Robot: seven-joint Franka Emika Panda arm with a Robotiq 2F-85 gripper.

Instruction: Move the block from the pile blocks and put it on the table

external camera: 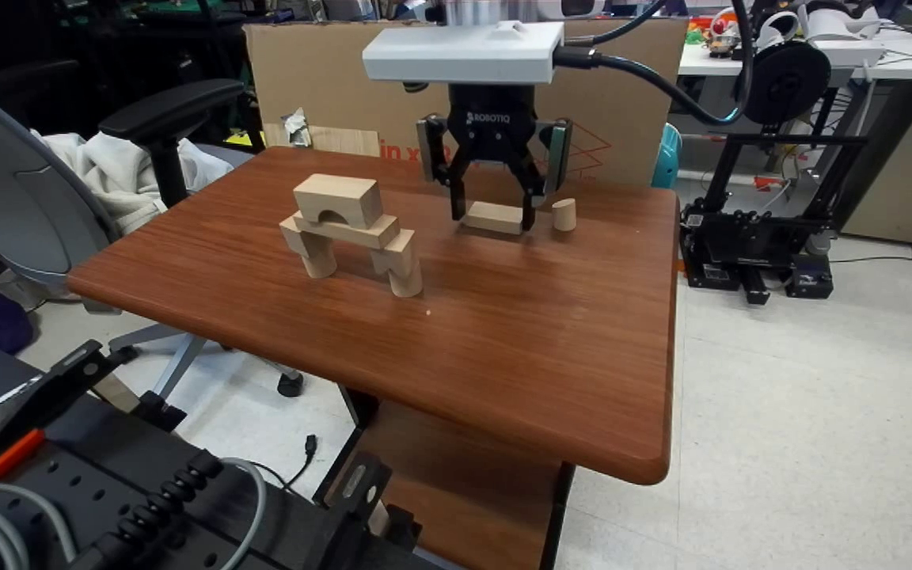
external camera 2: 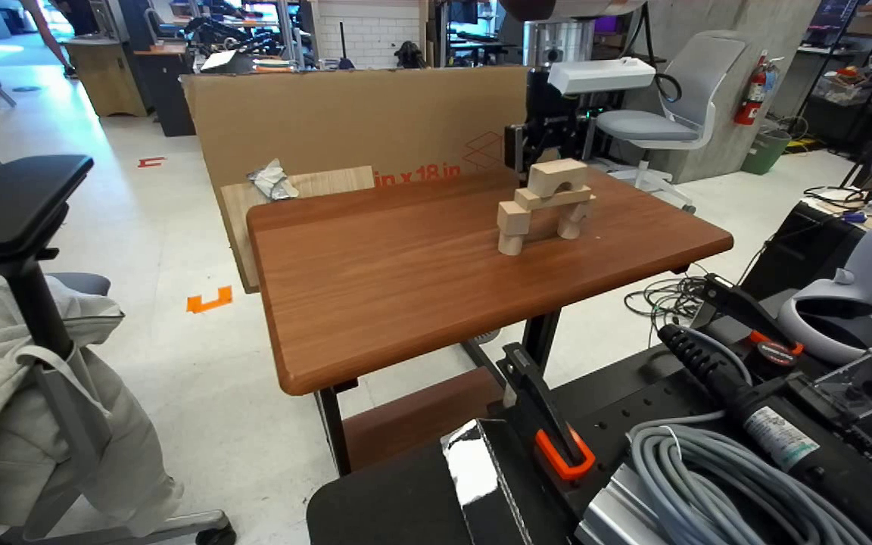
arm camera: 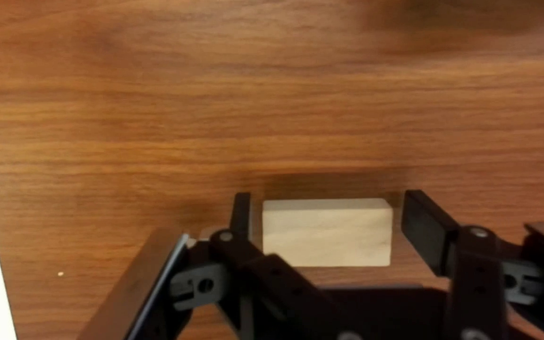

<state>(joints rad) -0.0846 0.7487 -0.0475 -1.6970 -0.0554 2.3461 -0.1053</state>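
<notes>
Block [arm camera: 327,238] is lying flat on the table [external camera: 551,356], its long axis running between the spread fingers [arm camera: 425,231] of your gripper [external camera: 492,219]. You are straddling it lengthwise, one finger standing just beyond each of its ends and a thin gap showing at both in the wrist view. In an exterior view, the pile blocks [external camera: 349,233] are standing to its left, apart from it. With the placing apparently done, you are likely facing a straight lift off the block; drift along that axis would be risking a knock at either end.
</notes>
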